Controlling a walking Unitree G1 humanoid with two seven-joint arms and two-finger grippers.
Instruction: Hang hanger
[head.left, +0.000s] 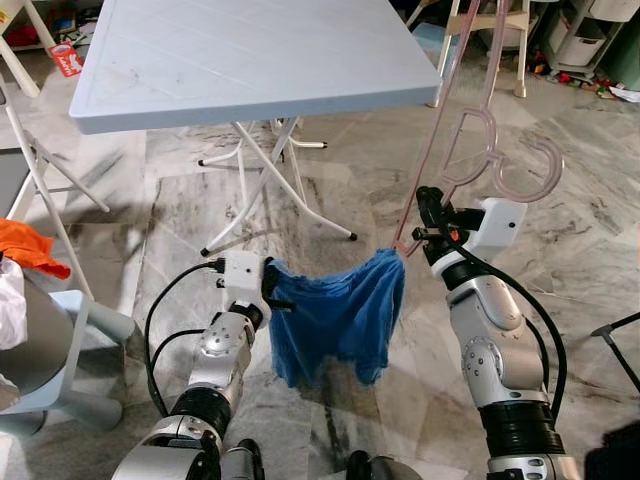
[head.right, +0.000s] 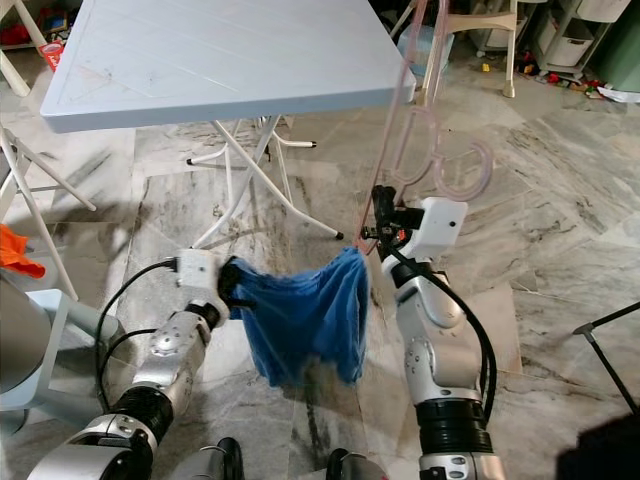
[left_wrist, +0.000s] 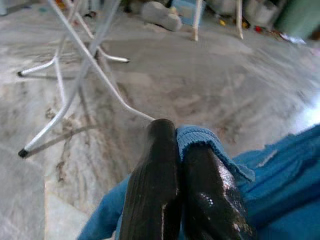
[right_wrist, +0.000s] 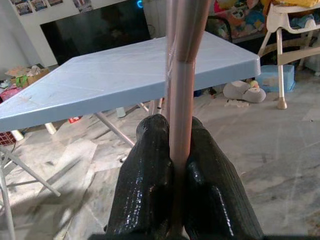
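A blue garment (head.left: 335, 310) hangs spread between my two arms above the marble floor. My left gripper (head.left: 272, 290) is shut on its left edge; in the left wrist view the black fingers (left_wrist: 165, 190) pinch the blue hem (left_wrist: 197, 137). My right gripper (head.left: 428, 215) is shut on a translucent pink hanger (head.left: 470, 140), holding one of its long bars, with the garment's right corner hooked at the hanger's lower end. The hanger's curled hook (head.left: 535, 170) points to the right. In the right wrist view the pink bar (right_wrist: 180, 100) runs up between the fingers (right_wrist: 150, 190).
A light blue folding table (head.left: 250, 60) on white legs (head.left: 265, 175) stands straight ahead. A pale chair (head.left: 70, 340) with an orange cloth (head.left: 30, 245) is at the left. A white high chair (head.left: 500, 30) and shelves stand at the back right. A black stand leg (head.left: 615, 335) is at the right.
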